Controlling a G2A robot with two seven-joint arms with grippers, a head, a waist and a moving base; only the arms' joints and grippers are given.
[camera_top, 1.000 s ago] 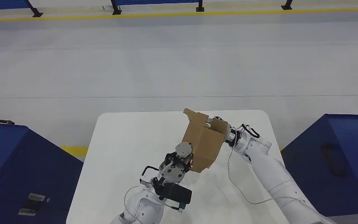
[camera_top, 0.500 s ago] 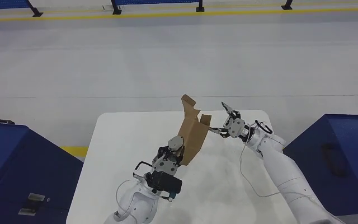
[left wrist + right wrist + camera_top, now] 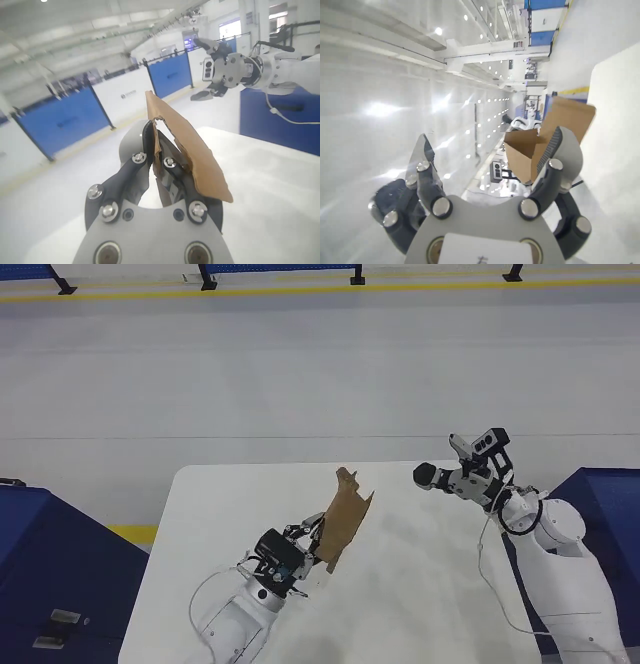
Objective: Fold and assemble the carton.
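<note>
Top view | left jaws clamp carton (image 3: 345,519) | right jaws spread wide

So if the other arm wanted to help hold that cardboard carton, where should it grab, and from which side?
Probably the free upper flap of the carton, approached from the open right tool's side. The left tool pinches the lower edge and the carton stands tilted upward, so that thin top edge is bare and easy to straddle.
</note>
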